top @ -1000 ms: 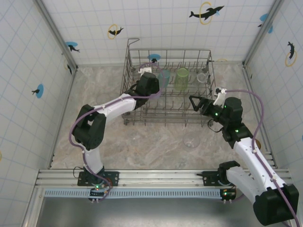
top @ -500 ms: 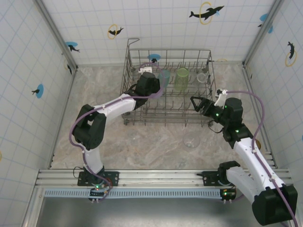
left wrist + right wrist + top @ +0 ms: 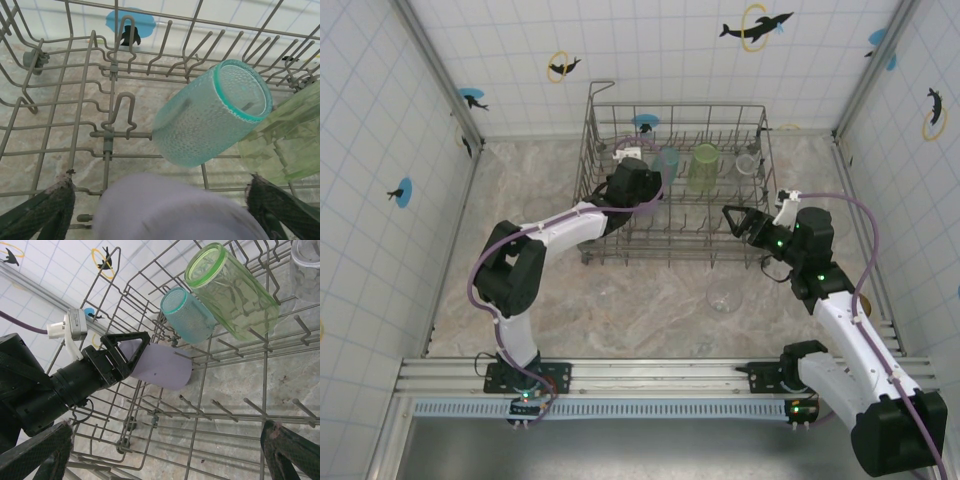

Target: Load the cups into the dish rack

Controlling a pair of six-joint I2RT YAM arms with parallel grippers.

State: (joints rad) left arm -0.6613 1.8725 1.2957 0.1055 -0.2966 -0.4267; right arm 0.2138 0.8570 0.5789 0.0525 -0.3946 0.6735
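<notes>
The grey wire dish rack [image 3: 620, 110] stands at the back of the table. Inside it a teal cup [image 3: 210, 115] lies tilted on the tines, with a lime green cup [image 3: 287, 145] beside it on the right. Both show in the right wrist view, teal cup [image 3: 187, 315] and green cup [image 3: 232, 287]. My left gripper [image 3: 160, 182] is down inside the rack, opening around a lavender cup [image 3: 162, 365] just below the teal one. My right gripper [image 3: 167, 430] hangs open over the rack's front right part, holding nothing.
A clear cup [image 3: 747, 165] sits in the rack's right end. Another clear cup [image 3: 724, 298] stands on the marble table in front of the rack, left of my right arm. Tiled walls close in the table on three sides.
My left gripper has opened wider inside the rack around the lavender cup. The right arm has hardly moved.
</notes>
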